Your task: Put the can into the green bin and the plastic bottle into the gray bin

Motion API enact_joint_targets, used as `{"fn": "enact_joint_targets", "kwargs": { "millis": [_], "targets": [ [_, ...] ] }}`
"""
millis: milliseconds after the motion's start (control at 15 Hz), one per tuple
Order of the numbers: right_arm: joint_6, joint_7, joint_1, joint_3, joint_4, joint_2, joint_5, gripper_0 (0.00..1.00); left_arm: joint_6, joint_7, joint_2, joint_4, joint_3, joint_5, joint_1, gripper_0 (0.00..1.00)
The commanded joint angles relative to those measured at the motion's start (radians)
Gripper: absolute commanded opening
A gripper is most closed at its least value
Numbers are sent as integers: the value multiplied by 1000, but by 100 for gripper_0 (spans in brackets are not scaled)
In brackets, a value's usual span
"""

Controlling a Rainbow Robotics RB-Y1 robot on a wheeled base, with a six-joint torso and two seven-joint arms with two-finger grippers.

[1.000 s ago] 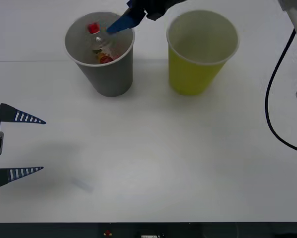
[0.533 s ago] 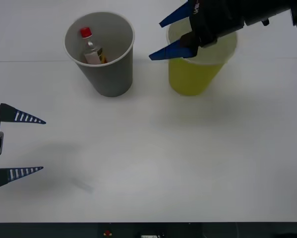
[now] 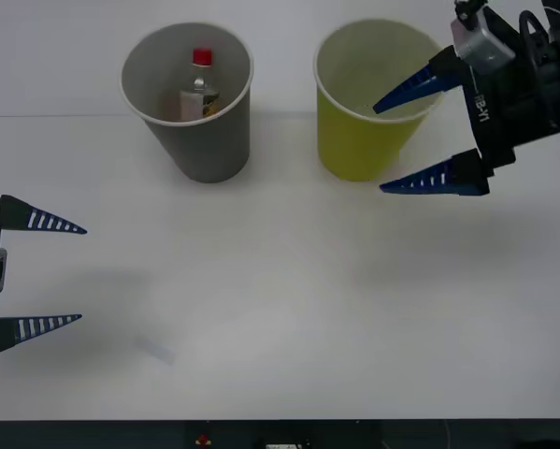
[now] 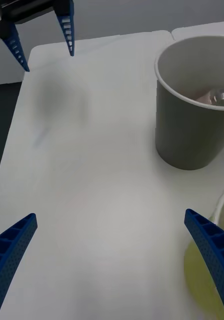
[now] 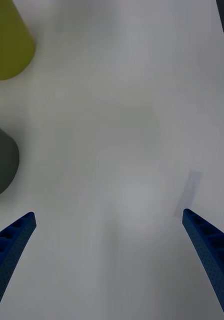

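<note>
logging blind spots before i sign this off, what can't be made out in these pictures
- Bottom of the green bin: front view, the upper finger of the right gripper crosses its rim, so whether a can lies inside is unclear.
- Plastic bottle: its base is hidden by the gray bin wall; blurred in the right wrist view.
- Left gripper: its body is cut off by the front view's edge.

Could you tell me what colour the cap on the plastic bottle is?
Red; the plastic bottle stands in the gray bin, clearest in the front view.

Right gripper (image 3: 403,137) at the far right, above the table, blue fingers spread wide, holding nothing. Left gripper (image 3: 78,274) parked at the near left edge, fingers likewise spread, empty.
</note>
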Motion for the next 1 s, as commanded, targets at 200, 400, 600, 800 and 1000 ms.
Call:
{"fn": "enact_joint_targets", "kwargs": {
  "millis": [200, 400, 600, 800, 1000],
  "targets": [
    [-75, 138, 189, -143, -71, -25, -26, 100, 0, 0, 0, 0, 0, 0, 0, 100],
    [-75, 159, 315, -227, -150, -25, -27, 100, 0, 0, 0, 0, 0, 0, 0, 100],
    [-75, 173, 447, -319, -229, -25, -26, 100, 0, 0, 0, 0, 0, 0, 0, 100],
    [-75, 201, 539, -387, -249, -25, -29, 100, 0, 0, 0, 0, 0, 0, 0, 100],
    [-75, 231, 576, -408, -246, -25, -27, 100, 0, 0, 0, 0, 0, 0, 0, 100]
  ]
}}
